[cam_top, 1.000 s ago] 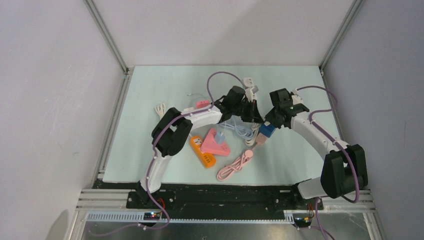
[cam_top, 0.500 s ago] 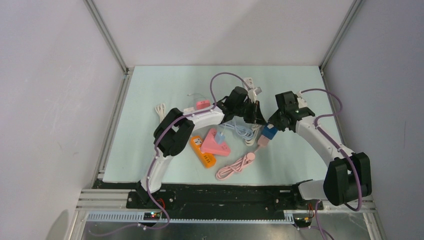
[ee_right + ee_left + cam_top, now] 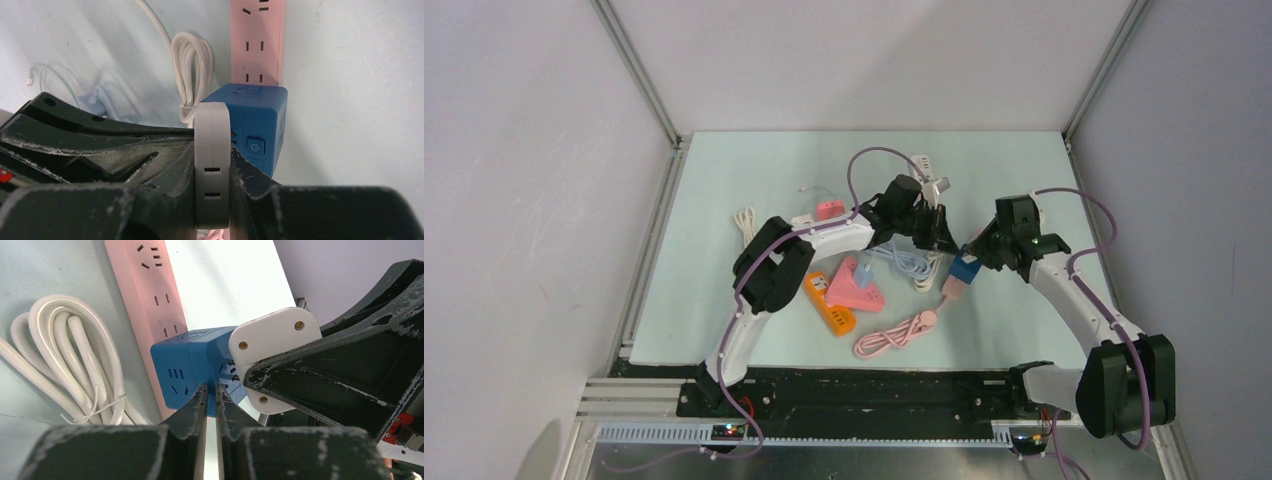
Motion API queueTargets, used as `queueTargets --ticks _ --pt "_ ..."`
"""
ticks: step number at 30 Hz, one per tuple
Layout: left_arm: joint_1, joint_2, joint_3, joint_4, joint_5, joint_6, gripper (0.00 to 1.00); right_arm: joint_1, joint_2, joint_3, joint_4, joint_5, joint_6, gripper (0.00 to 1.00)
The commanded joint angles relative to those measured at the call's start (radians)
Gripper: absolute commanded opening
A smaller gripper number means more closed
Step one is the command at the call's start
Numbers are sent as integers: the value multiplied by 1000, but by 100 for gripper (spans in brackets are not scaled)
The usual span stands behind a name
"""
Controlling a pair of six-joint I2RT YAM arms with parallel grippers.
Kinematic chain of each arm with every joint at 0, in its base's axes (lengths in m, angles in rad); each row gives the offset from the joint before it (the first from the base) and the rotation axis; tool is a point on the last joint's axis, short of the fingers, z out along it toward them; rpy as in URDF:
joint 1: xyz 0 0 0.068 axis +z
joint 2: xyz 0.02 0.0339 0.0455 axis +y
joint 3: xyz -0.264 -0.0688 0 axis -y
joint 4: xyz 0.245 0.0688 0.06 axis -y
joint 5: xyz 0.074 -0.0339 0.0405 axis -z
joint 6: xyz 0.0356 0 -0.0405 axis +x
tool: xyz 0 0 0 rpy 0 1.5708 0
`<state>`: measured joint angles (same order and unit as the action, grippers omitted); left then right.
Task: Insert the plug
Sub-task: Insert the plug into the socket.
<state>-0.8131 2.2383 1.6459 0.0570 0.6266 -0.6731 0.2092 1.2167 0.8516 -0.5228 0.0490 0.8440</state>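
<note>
The right gripper [image 3: 212, 150] has its jaws squeezed tight on the flat sides of the white plug [image 3: 212, 125], so the plug is held, not loose. The left gripper [image 3: 210, 392] has its jaws almost together, just a thin slit with nothing in it. Its tips are right up against the low edge of the blue cube socket [image 3: 192, 370], as if to stop it sliding. Seen from the left wrist, the plug sits at three o'clock of the cube, pressed close to its side. A bit of shiny metal pin shows in the crack between them, so I think the pins are at the holes but not all the way in. The plug looks tilted there, not flat to the cube. The cube sits on the pink power strip [image 3: 257, 40], which runs off toward twelve o'clock. A bundled white cord [image 3: 192, 65] lies at ten o'clock of the cube on the table [image 3: 754, 170]. Here is what could go wrong: if the right arm pushes while the plug is crooked, the pins could jam or bend. A hard push could also shove the cube along or tip it off the strip, since only the closed left tips hold it back. The plug could slip in the jaws too, because they grip smooth plastic
</note>
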Motion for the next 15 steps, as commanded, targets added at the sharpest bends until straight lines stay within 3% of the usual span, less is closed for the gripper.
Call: queueTargets --ticks 1,6,15 --pt "-13 7 24 -42 16 22 16 -22 -22 -66 -98 -123 -94 0" --pt "-15 5 20 -35 37 20 23 -71 -79 -134 -21 -195 -105 0" --pt "-26 22 11 -32 41 22 25 -121 -119 -211 84 -329 -164 0"
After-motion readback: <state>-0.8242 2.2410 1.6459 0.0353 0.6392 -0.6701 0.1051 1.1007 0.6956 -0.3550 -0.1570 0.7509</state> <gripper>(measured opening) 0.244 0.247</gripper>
